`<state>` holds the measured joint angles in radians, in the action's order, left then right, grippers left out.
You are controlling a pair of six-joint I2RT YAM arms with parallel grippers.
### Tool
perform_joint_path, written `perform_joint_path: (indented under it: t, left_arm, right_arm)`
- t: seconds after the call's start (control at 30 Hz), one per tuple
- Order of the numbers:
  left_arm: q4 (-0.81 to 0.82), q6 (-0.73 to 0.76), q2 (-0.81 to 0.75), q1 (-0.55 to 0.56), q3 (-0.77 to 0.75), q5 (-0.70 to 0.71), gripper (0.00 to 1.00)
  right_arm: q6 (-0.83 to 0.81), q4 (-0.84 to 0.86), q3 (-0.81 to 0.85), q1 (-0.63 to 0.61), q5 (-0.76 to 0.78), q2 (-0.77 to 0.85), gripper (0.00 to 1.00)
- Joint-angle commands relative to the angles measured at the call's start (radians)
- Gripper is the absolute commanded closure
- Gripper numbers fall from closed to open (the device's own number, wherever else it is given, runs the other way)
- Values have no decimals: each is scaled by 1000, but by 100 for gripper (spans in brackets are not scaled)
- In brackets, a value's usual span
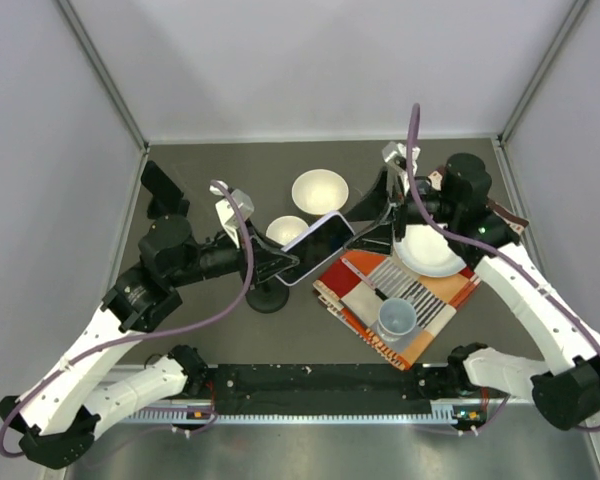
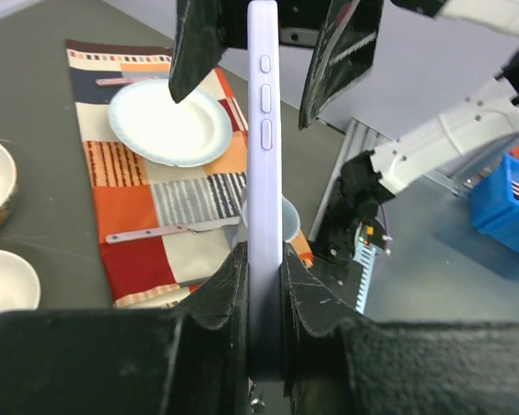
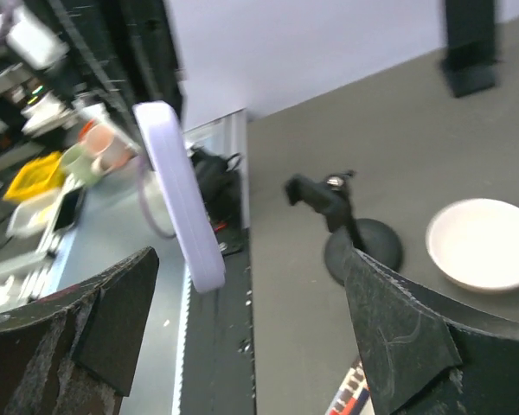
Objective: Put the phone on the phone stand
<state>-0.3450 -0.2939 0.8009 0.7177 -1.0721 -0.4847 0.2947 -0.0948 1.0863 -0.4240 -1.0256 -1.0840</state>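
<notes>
Your dark surface [image 1: 200, 190] carries a striped placemat [image 1: 442, 292] on the right. Your left gripper [image 1: 283, 262] is pinching the lavender phone [image 2: 264, 173] by its near end, fingers [image 2: 227, 290] pressed on both flat faces, phone edge-on and off the surface. Your right gripper [image 1: 372, 228] sits at the phone's far end, spread wide, one finger either side, neither touching. The black phone stand [image 3: 362, 249] stands just beside the left gripper, apart from the phone.

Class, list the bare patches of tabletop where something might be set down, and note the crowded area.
Bare: the far strip of table behind the large bowl; the near patch between phone stand, placemat and front rail. Crowded: the centre, around the held phone.
</notes>
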Motion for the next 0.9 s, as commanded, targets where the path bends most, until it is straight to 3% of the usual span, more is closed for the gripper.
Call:
perform_joint_path:
  t: [0.0, 0.03, 0.17, 0.4, 0.43, 0.47, 0.7, 0.87]
  left_arm:
    - [28, -10, -41, -3, -3, -83, 100]
    - [28, -13, -46, -3, -3, -81, 100]
    - [34, -33, -60, -3, 3, -91, 100]
    - [37, -39, -74, -3, 11, -81, 100]
    - [38, -40, -74, -3, 11, -80, 100]
    - [40, -39, -75, -3, 12, -78, 100]
    - [35, -33, -88, -4, 11, -48, 100]
    - [63, -44, -112, -3, 24, -17, 100]
  right_arm:
    - [-72, 10, 156, -21, -343, -65, 18]
    - [-72, 6, 170, -35, -352, -80, 20]
    - [-65, -13, 234, -105, -369, -128, 46]
    - [-60, -31, 256, -162, -314, -160, 56]
    - [-57, -37, 261, -167, -291, -163, 73]
    - [-54, -43, 262, -170, -280, -166, 78]
    - [-60, -80, 251, -211, -222, -165, 72]
    - [-29, -31, 196, -251, -30, -142, 55]
